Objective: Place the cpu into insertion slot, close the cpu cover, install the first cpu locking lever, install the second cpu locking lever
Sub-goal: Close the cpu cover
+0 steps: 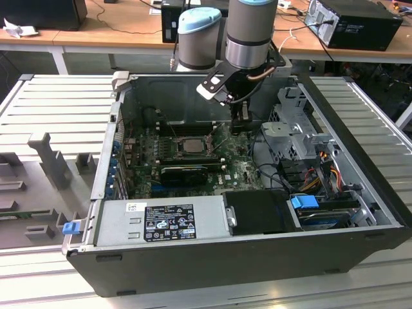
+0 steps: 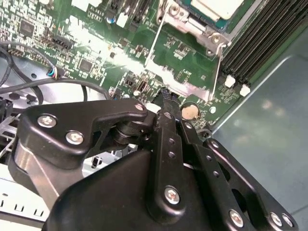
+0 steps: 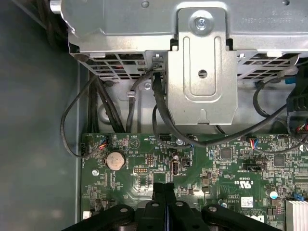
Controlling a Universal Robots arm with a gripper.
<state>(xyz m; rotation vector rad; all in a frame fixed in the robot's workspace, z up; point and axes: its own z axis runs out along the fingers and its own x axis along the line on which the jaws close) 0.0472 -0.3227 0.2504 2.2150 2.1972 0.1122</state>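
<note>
We recorded grey tubular arm, pale-blue joint cap, black gripper with pinned linkages, silver screws.

One open dark-grey metal computer case holds one green motherboard, one silver-grey power-supply box with a black label, one long black rectangular card and one small square silvery cpu. The blue plastic tabs number two (the other is larger). There is one round silver coin battery, seen in both wrist views, and one black gripper with two fingers.
</note>
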